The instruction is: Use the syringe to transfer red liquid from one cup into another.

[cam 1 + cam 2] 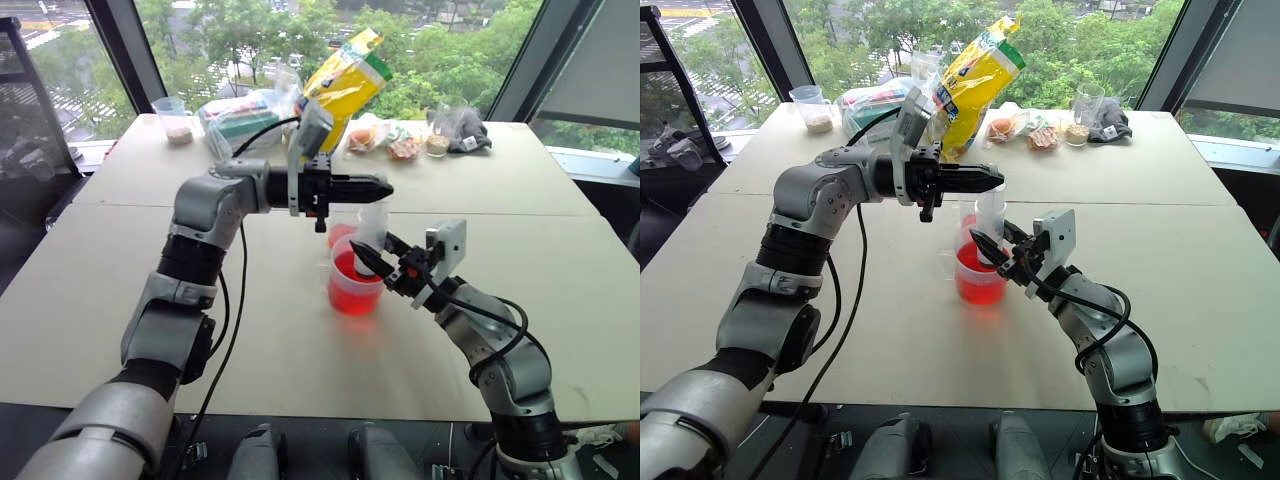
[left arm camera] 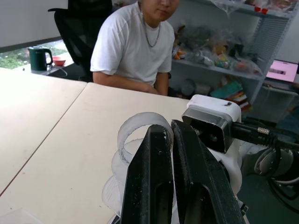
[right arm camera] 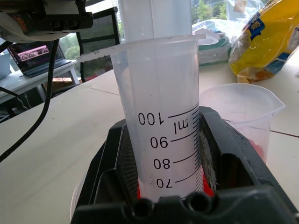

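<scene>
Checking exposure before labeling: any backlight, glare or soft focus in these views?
Left eye view: bright windows behind, table evenly lit, soft shadows. Right wrist view: syringe scale sharp, yellow bag behind soft. Left wrist view: left gripper fingers dark and slightly blurred, shelves soft.

We saw the syringe (image 3: pixel 161 116) as frosted, translucent plastic with black printed markings. The narrower cup (image 3: pixel 243 116) at its 3 o'clock was clear, smooth plastic. The table (image 1: pixel 560 290) looked matt beige, and the bag (image 1: pixel 975 80) glossy yellow.

Pale tables (image 1: pixel 560 280) before tall dark-framed windows (image 1: pixel 240 40) (green trees outside), daylight throughout.
</scene>
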Robot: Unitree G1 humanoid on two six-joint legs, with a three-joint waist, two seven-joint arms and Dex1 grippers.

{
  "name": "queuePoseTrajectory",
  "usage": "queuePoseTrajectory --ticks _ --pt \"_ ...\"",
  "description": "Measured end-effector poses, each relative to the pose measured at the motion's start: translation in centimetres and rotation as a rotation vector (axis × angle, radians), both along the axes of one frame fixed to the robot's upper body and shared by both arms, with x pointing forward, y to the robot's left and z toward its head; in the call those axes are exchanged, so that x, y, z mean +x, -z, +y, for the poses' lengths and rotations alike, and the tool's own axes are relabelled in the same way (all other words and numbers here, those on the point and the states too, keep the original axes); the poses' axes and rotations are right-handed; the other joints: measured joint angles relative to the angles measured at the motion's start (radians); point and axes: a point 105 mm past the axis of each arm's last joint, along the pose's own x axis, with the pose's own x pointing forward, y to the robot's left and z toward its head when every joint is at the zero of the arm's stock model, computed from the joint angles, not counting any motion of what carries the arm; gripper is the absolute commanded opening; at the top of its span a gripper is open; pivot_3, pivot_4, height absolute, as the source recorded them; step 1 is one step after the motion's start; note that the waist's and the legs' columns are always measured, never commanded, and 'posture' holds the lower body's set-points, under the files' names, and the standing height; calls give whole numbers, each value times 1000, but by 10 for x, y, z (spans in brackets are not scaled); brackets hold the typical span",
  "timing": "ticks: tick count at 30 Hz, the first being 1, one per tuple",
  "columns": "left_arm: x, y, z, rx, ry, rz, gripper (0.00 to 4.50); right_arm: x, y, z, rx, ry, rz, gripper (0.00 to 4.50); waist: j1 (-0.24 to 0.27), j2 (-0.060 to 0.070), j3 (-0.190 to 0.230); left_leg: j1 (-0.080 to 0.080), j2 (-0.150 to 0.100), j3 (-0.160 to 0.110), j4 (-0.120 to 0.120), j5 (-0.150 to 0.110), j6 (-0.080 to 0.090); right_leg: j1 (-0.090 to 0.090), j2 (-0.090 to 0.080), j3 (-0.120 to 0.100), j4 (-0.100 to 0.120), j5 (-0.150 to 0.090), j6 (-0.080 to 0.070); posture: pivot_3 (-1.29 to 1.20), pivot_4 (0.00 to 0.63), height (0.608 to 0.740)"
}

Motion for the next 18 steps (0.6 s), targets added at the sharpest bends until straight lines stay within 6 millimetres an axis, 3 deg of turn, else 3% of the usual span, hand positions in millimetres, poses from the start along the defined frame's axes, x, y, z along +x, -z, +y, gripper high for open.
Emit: queuePoseTrajectory --ticks 18 --pt "1 -3 1 -18 -14 1 57 1 -1 0 -5 -5 7 1406 0 0 0 0 0 0 0 0 0 0 0 0 0 0 0 0 150 740"
